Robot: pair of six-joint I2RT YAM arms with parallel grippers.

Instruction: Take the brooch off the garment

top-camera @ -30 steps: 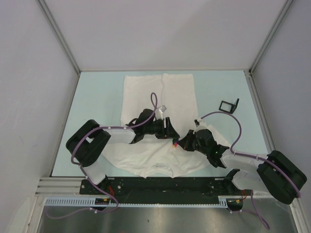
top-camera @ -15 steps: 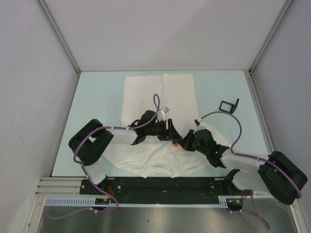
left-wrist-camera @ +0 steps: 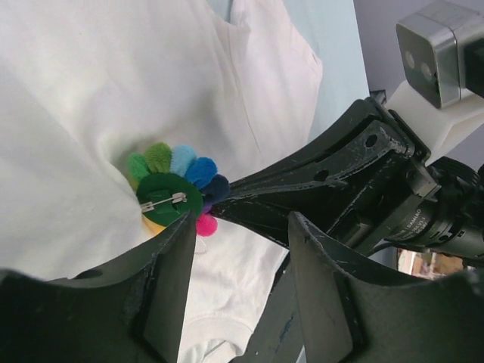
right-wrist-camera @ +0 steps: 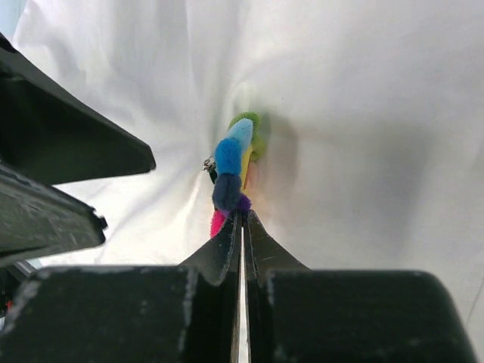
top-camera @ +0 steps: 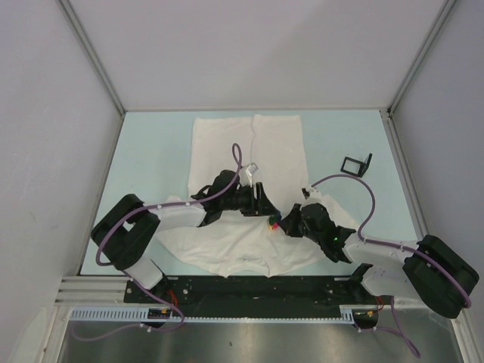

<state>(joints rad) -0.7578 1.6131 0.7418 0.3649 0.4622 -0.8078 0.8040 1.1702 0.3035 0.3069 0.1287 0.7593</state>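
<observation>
since earlier: left elbow swung left, left end effector [top-camera: 261, 203] barely moved. garment [top-camera: 249, 144]: soft white cloth on counter [top-camera: 151, 151], puckered mid-near. right end effector [right-wrist-camera: 242, 215] shut on brooch rim, holds it edge-up. left end effector open, empty; brooch just ahead, green felt back and metal clasp [left-wrist-camera: 162, 202] facing it.

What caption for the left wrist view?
Right tool pinches the rainbow-petalled flower brooch by its edge, pin-back showing, against the white cloth T-shirt.
</observation>
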